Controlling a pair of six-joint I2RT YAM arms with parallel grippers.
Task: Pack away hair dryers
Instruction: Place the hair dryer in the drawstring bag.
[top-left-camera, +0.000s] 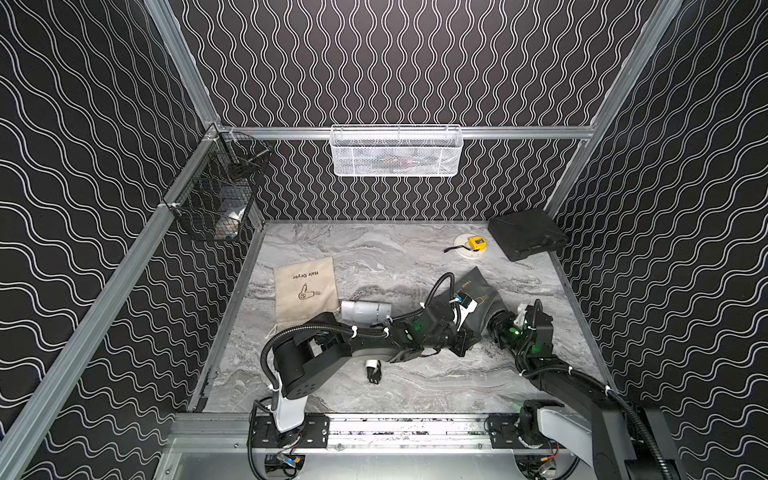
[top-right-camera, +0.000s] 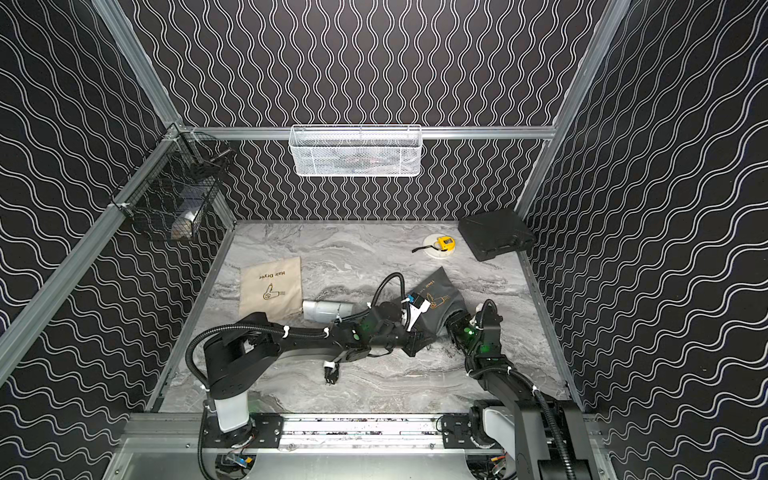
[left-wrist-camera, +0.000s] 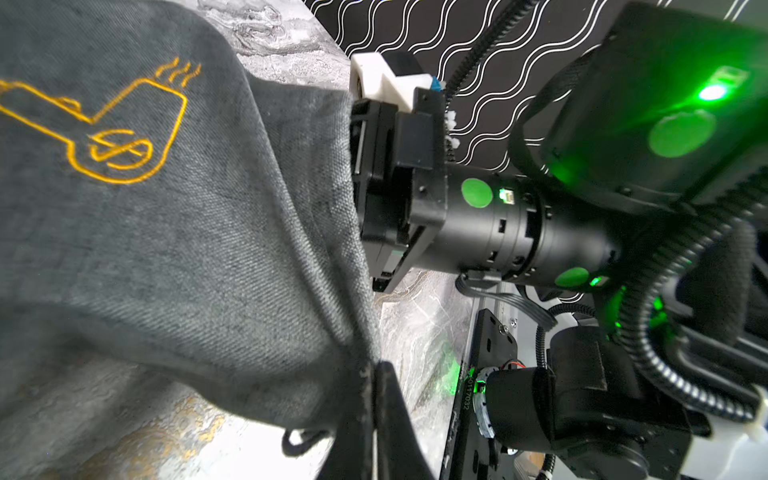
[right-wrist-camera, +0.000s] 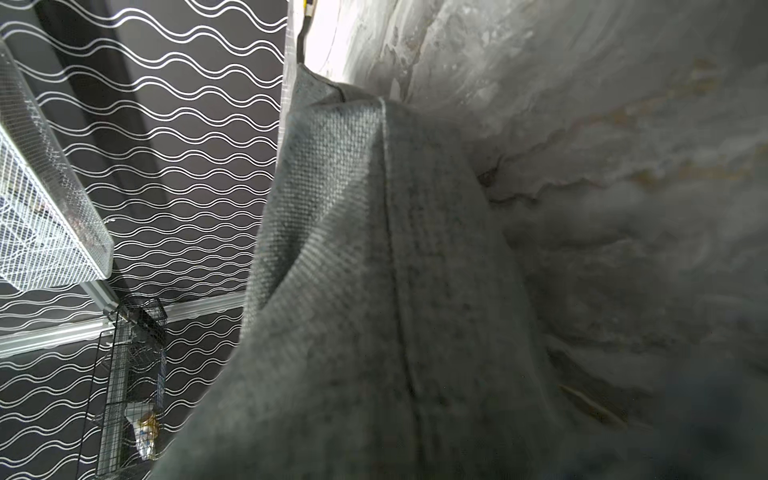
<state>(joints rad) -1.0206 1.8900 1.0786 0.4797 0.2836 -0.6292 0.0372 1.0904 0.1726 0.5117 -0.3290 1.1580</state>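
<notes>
White dryer (top-left-camera: 365, 311) lies left of both grippers, barrel left–right, nearer the left arm. Left gripper (left-wrist-camera: 376, 376) pinches the grey bag (top-left-camera: 482, 286) by its rim; right gripper (top-left-camera: 495, 323) reaches inside, jaws hidden, state unclear.

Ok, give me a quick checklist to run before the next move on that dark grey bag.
1. Left gripper pinching the dark grey bag at its hem: ok.
2. Right gripper pushed into the bag's mouth: ok.
3. Right jaws' state, and anything inside the bag: cannot tell, fabric hides both.
4. White hair dryer packed: not ok, it lies bare on the table beside the beige bag.
5. Loose plug clear of the left arm: not ok, it lies close beside it and might snag.
</notes>
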